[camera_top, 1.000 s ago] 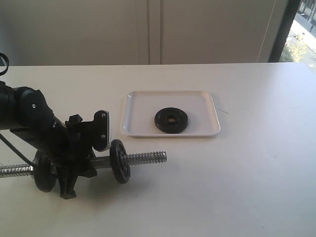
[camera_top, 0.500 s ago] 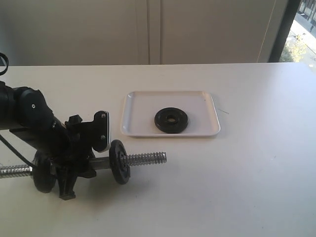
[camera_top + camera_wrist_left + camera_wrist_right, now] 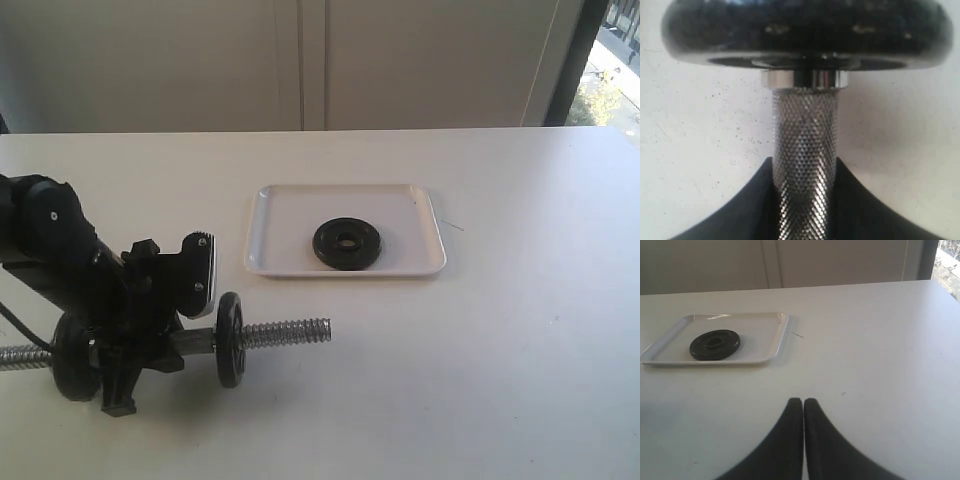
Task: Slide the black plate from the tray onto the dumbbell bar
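One black plate [image 3: 347,244] lies flat in the white tray [image 3: 412,205] at mid-table; the right wrist view shows the same black plate [image 3: 715,344] and tray [image 3: 767,342]. The dumbbell bar [image 3: 285,332] is held level near the front left, its threaded end pointing right. My left gripper [image 3: 178,345] is shut on its knurled middle [image 3: 805,130]. Two more black discs sit on the bar, one [image 3: 230,340] right of the gripper, one [image 3: 75,357] left. My right gripper [image 3: 803,401] is shut on nothing, above bare table, and is outside the exterior view.
The white table [image 3: 500,350] stretches right and forward of the tray. A wall with pale panels [image 3: 300,60] stands behind it, and a window edge [image 3: 610,70] shows at the far right.
My left arm has shifted the bar and its two discs a little left and toward the table's front edge. The plate in the tray has not moved.
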Action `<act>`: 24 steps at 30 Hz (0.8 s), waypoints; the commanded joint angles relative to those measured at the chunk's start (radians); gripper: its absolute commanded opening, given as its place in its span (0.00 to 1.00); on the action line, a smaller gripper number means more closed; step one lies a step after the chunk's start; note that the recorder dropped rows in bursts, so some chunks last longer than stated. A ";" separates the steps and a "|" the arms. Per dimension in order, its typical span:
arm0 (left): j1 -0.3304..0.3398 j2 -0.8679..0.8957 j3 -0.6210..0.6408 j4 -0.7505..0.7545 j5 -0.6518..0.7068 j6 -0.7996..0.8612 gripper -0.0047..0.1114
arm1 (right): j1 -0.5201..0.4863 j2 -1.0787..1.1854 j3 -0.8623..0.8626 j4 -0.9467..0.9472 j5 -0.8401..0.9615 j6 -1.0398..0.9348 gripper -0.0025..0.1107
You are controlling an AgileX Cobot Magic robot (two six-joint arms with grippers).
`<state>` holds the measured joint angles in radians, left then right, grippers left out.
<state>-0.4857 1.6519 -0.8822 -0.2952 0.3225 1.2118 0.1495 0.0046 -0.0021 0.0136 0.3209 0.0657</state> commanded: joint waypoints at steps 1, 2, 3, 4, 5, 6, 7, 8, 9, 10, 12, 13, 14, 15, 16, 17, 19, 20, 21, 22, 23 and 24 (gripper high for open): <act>-0.005 -0.065 -0.016 -0.049 -0.023 -0.009 0.04 | 0.003 -0.005 0.002 -0.005 -0.008 0.002 0.03; -0.005 -0.069 -0.016 -0.049 -0.023 -0.009 0.04 | 0.003 -0.005 0.002 -0.005 -0.008 0.002 0.03; -0.005 -0.071 -0.016 -0.049 -0.023 -0.009 0.04 | 0.003 -0.005 0.002 -0.005 -0.008 0.002 0.03; -0.005 -0.076 -0.016 -0.049 -0.023 -0.009 0.04 | 0.003 -0.005 0.002 -0.005 -0.008 0.002 0.03; -0.005 -0.078 -0.016 -0.049 -0.023 -0.009 0.04 | 0.003 -0.005 0.002 -0.005 -0.008 0.002 0.03; -0.005 -0.080 -0.016 -0.052 -0.023 -0.009 0.04 | 0.003 -0.005 0.002 -0.005 -0.008 0.002 0.03; -0.005 -0.082 -0.016 -0.052 -0.023 -0.009 0.04 | 0.003 -0.005 0.002 -0.005 -0.008 0.002 0.03; -0.005 -0.086 -0.016 -0.057 -0.023 -0.009 0.04 | 0.003 -0.005 0.002 -0.005 -0.008 0.002 0.03; -0.005 -0.091 -0.016 -0.064 -0.023 -0.009 0.04 | 0.003 -0.005 0.002 -0.005 -0.008 0.002 0.03; -0.005 -0.093 -0.016 -0.067 -0.025 -0.009 0.04 | 0.003 -0.005 0.002 -0.005 -0.008 0.002 0.03; -0.005 -0.103 -0.016 -0.069 -0.027 -0.007 0.04 | 0.003 -0.005 0.002 -0.005 -0.008 0.002 0.03; -0.005 -0.108 -0.016 -0.071 -0.031 -0.007 0.04 | 0.003 -0.005 0.002 -0.005 -0.008 0.002 0.03; -0.005 -0.114 -0.016 -0.071 -0.034 -0.007 0.04 | 0.003 -0.005 0.002 -0.005 -0.008 0.002 0.03; -0.005 -0.118 -0.016 -0.071 -0.034 -0.007 0.04 | 0.003 -0.005 0.002 -0.005 -0.008 0.002 0.03; -0.005 -0.125 -0.016 -0.071 -0.034 -0.007 0.04 | 0.003 -0.005 0.002 -0.005 -0.008 0.002 0.03; -0.005 -0.127 -0.016 -0.071 -0.034 -0.007 0.04 | 0.003 -0.005 0.002 -0.005 -0.008 0.002 0.03; -0.005 -0.127 -0.016 -0.071 -0.034 -0.007 0.04 | 0.003 -0.005 0.002 -0.005 -0.008 0.002 0.03; -0.005 -0.127 -0.016 -0.071 -0.034 -0.007 0.04 | 0.003 -0.005 0.002 -0.005 -0.008 0.002 0.03; -0.005 -0.126 -0.016 -0.071 -0.034 -0.007 0.04 | 0.003 -0.005 0.002 -0.005 -0.008 0.002 0.03; -0.005 -0.126 -0.016 -0.071 -0.031 -0.007 0.04 | 0.003 -0.005 0.002 -0.005 -0.008 0.002 0.03; -0.005 -0.126 -0.016 -0.071 -0.028 -0.007 0.04 | 0.003 -0.005 0.002 -0.005 -0.008 0.002 0.03; -0.005 -0.126 -0.016 -0.071 -0.025 -0.007 0.04 | 0.003 -0.005 0.002 -0.005 -0.008 0.002 0.03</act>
<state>-0.4857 1.5737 -0.8779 -0.3138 0.3344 1.2100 0.1495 0.0046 -0.0021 0.0136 0.3209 0.0657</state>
